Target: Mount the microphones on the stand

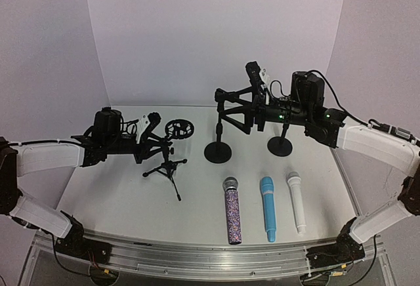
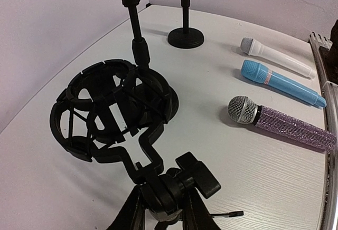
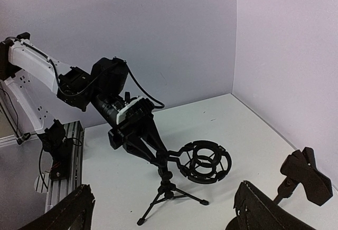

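Three microphones lie side by side at the front right: glittery purple-silver (image 1: pixel 232 212), light blue (image 1: pixel 268 208) and white (image 1: pixel 296 202). They also show in the left wrist view: purple (image 2: pixel 285 124), blue (image 2: pixel 282 82), white (image 2: pixel 274 57). My left gripper (image 1: pixel 161 147) is shut on the neck joint of a small black tripod stand (image 1: pixel 167 168) (image 2: pixel 163 198), just below its ring-shaped shock mount (image 1: pixel 178 128) (image 2: pixel 113 108). My right gripper (image 1: pixel 222 104) is wide open and empty, its fingers (image 3: pixel 68 214) spread, beside the head of a round-base stand (image 1: pixel 218 151).
A second round-base stand (image 1: pixel 280 145) stands behind the right arm's wrist. A black knob of the stand head (image 3: pixel 306 174) sits just outside my right finger. White walls close the table at the back and sides. A metal rail (image 1: pixel 197 256) runs along the near edge.
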You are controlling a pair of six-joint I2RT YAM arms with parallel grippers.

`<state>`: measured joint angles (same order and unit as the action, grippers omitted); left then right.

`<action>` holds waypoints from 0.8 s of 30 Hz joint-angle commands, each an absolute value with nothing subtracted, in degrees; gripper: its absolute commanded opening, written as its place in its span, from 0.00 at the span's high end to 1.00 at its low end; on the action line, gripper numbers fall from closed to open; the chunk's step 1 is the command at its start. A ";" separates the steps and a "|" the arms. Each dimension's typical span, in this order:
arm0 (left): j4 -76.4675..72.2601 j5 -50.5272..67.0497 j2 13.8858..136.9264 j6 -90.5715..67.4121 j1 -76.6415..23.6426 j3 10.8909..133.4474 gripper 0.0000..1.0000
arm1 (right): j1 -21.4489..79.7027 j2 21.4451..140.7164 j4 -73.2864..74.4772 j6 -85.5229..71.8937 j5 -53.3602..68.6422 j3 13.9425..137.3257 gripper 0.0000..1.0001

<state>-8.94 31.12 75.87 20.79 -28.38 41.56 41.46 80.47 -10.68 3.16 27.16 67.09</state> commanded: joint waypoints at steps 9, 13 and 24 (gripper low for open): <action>-9.56 33.02 71.45 17.02 -28.34 45.74 1.00 | 43.14 83.01 -12.48 1.69 28.12 68.55 0.10; -8.23 34.08 70.19 16.00 -28.32 47.95 1.00 | 44.91 85.96 -12.56 1.93 28.13 68.40 0.10; 2.13 35.69 67.89 20.82 -28.02 58.81 1.00 | 49.95 94.78 -15.62 1.12 28.12 70.60 0.11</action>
